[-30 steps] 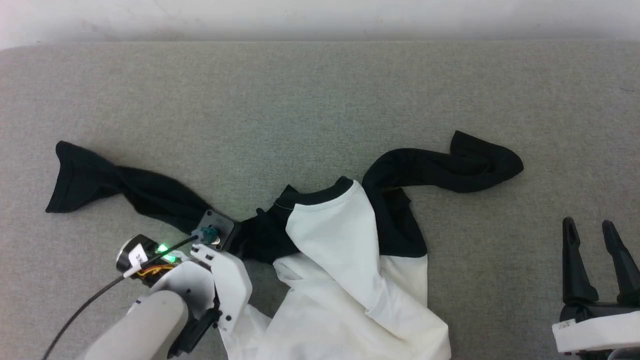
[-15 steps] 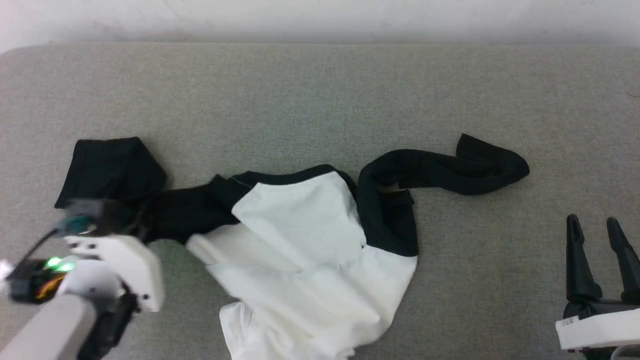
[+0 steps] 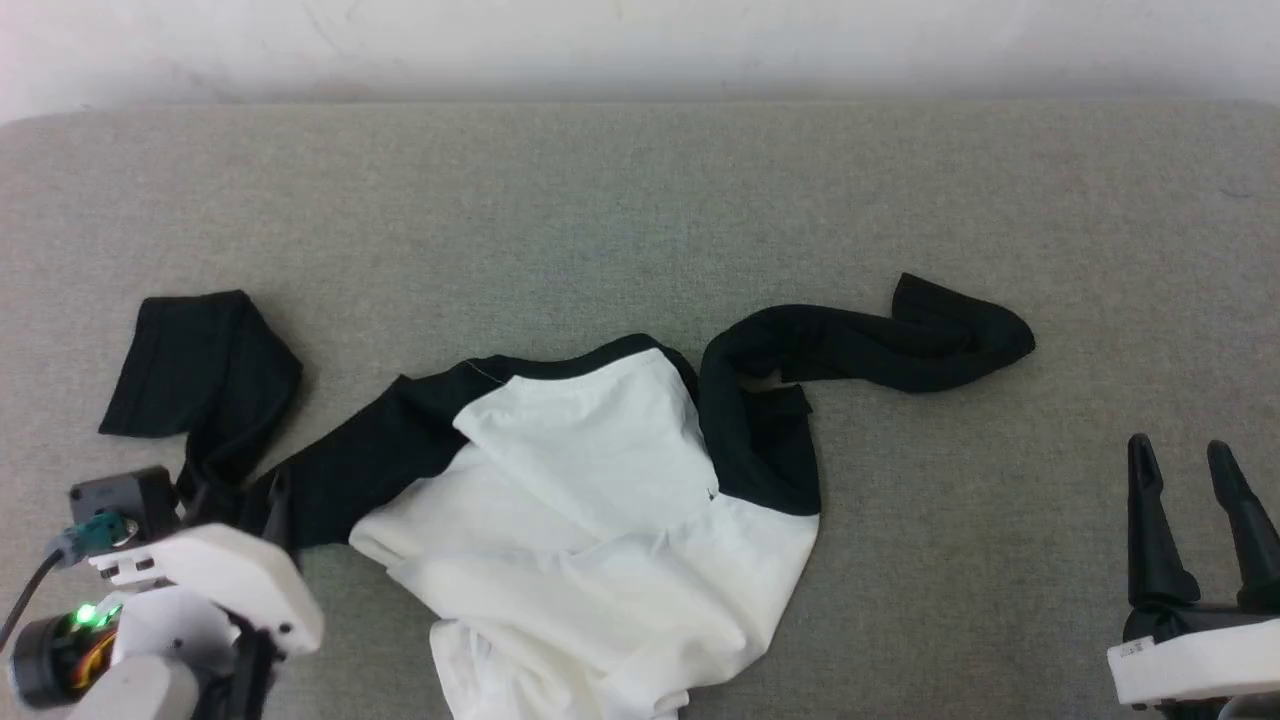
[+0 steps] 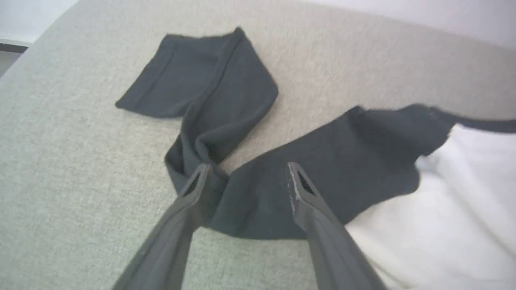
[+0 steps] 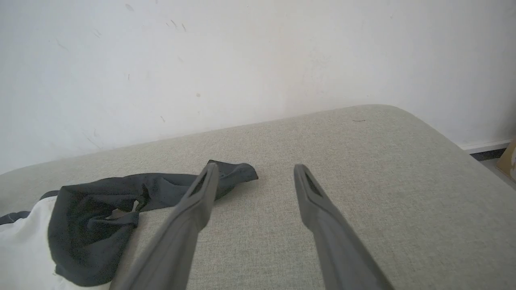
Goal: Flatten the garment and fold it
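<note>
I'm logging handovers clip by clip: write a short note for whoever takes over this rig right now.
Left gripper: open, holding nothing, fingertips at the bend of the left-hand black sleeve.
Right gripper: open, empty, over the bare grey surface, apart from the cloth.
Garment: crumpled mid-surface; that sleeve doubled back, other sleeve twisted, white body wrinkled.
Done: partly spread out. Left: flatten sleeves and body, then all folding.
</note>
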